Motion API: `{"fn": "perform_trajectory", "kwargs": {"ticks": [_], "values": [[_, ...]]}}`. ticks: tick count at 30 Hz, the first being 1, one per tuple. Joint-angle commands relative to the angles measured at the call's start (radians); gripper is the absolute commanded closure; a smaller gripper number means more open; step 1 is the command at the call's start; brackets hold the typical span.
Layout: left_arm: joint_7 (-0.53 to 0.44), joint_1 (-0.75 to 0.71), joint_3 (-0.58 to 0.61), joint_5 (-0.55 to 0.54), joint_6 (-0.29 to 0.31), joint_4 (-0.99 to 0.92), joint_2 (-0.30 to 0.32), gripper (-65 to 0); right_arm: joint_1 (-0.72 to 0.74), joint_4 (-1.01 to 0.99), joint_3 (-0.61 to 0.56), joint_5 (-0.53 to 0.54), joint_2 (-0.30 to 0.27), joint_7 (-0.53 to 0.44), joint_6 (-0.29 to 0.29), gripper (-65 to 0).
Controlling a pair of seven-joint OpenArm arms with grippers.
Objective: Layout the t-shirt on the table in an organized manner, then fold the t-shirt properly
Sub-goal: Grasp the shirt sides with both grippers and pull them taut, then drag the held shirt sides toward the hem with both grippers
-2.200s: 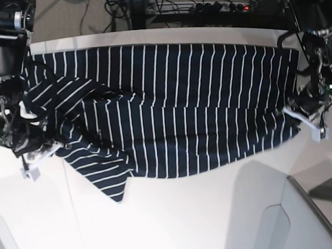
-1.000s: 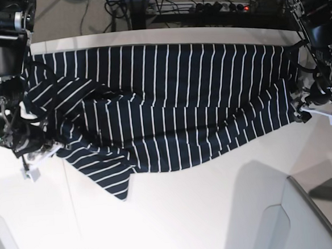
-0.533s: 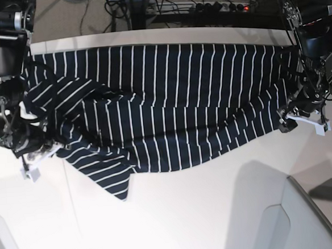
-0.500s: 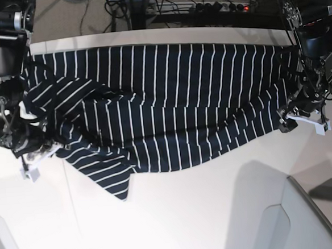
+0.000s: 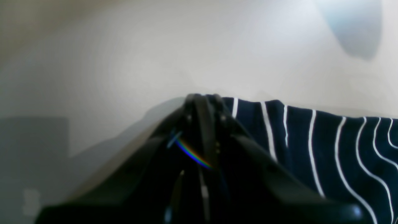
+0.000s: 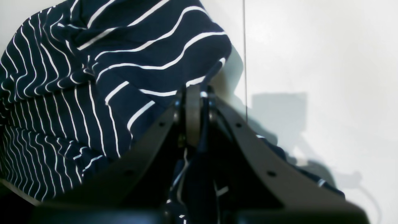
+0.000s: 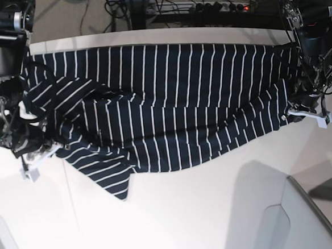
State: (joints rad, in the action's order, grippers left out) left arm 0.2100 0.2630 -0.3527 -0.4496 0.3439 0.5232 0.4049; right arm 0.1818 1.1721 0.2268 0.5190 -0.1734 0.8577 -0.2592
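In the left wrist view the left gripper (image 5: pixel 203 102) stays closed on the hem corner of the striped t-shirt (image 5: pixel 326 149). In the right wrist view the right gripper (image 6: pixel 194 93) stays clamped on bunched fabric beside the table (image 6: pixel 311 46) seam. In the base view the shirt lies spread across the table's far half with both ends now pinched, so stretching it flat looks ready to begin.

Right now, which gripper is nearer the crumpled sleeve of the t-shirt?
Right. The right gripper is shut on the t-shirt beside the crumpled sleeve; the left gripper is shut at the opposite end of the t-shirt, far from it.
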Motion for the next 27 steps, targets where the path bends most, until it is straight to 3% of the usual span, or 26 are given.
{"fn": "perform_trajectory", "kwargs": {"ticks": [1,8,24,27], "values": [[0.042,0.015,0.004,0.013,0.004,0.001,0.007,0.0,0.022,0.018,0.003,0.014,-0.012,-0.013,-0.005,0.0],[0.042,0.04,0.179,0.007,0.002,0.021,0.007,0.0,0.026,0.016,0.003,0.014,-0.013,-0.015,-0.005,0.0],[0.049,0.309,0.198,0.013,0.001,0.039,0.038,0.0,0.21,-0.245,0.0,0.011,-0.108,-0.214,-0.012,-0.2],[0.049,0.327,0.278,0.012,0.001,0.039,0.038,0.0,0.233,-0.297,-0.008,0.011,-0.108,-0.272,-0.038,-0.2]]}}
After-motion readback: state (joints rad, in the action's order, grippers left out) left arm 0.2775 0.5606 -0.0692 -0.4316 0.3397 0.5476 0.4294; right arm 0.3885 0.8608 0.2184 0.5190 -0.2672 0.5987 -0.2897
